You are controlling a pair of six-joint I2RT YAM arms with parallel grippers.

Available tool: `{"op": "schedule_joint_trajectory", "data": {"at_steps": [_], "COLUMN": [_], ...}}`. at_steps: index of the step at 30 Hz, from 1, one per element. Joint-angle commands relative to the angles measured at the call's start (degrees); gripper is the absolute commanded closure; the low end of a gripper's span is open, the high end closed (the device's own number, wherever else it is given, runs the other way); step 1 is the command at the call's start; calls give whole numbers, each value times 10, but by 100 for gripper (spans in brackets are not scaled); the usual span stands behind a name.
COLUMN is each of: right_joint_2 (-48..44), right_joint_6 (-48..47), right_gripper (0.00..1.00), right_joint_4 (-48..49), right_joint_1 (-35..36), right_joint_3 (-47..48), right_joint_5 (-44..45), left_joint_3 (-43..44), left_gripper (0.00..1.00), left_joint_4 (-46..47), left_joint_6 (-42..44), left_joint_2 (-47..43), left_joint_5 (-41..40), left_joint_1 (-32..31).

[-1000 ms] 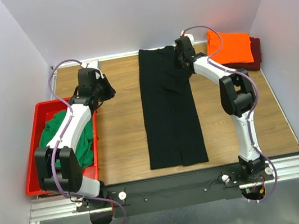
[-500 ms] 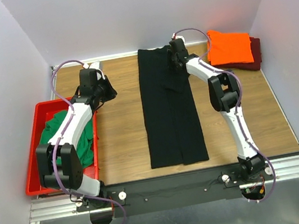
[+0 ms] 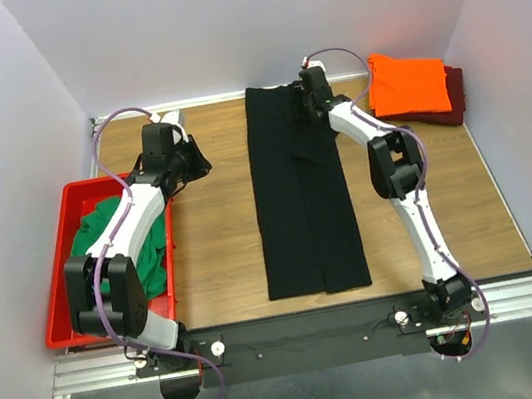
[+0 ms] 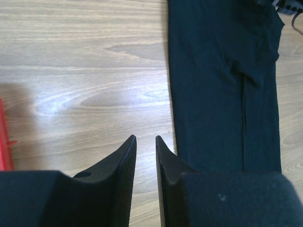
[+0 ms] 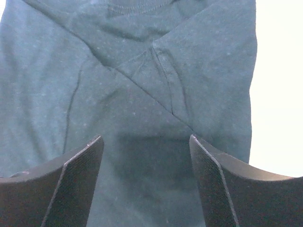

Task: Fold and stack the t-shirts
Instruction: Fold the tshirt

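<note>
A black t-shirt (image 3: 301, 194) lies folded lengthwise in a long strip down the middle of the table. My right gripper (image 3: 309, 104) hovers open over its far end; the right wrist view shows the collar and folded-in sleeves (image 5: 142, 71) between the spread jaws (image 5: 146, 137). My left gripper (image 3: 197, 160) is over bare wood left of the shirt's far part, jaws nearly shut and empty (image 4: 146, 138), with the shirt's left edge (image 4: 213, 94) just to its right. A folded orange t-shirt (image 3: 408, 84) lies on a maroon one (image 3: 451, 101) at back right. A green t-shirt (image 3: 115, 234) lies crumpled in the tray.
A red plastic tray (image 3: 60, 303) stands at the left edge of the table. Walls close in the table at the back and both sides. A metal rail (image 3: 307, 333) with the arm bases runs along the near edge.
My right gripper has moved left and farther back, onto the far end of the black t-shirt. My left gripper has barely moved.
</note>
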Motion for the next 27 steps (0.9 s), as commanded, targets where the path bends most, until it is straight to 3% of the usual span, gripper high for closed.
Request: {"op": "schedule_joint_trajectory", "data": {"at_steps": [1,3,8,15,22,27], "right_joint_2": [-102,-150,-355,-610,-771,-848], "right_joint_6": [-4,11,99,209,263,290], "right_gripper": [19,19,19,22,26,27], "right_joint_4": [-13,-20,-24,-32,-101,-159], "right_joint_1": [-3,-3,2,67,84,87], "right_joint_3": [-20,-56,-326,-667,-847,-898], "right_joint_5": [2,-5,-68,-68,-134,-175], "left_joint_3": [-5,-8,-64,-175,-270,-315], "left_gripper": [69,63,54,53,54,54], "left_joint_4": [1,-7,-13,3,-10,-14], "left_joint_6": [-12,-25,-84,-150,-192,-216], "left_joint_2": [0,-6,-30,-69,-122,-146], "left_joint_5": [35,21,-3,-9,-29,-16], "left_joint_1": [-9,-34,-110,-198,-261,-309]}}
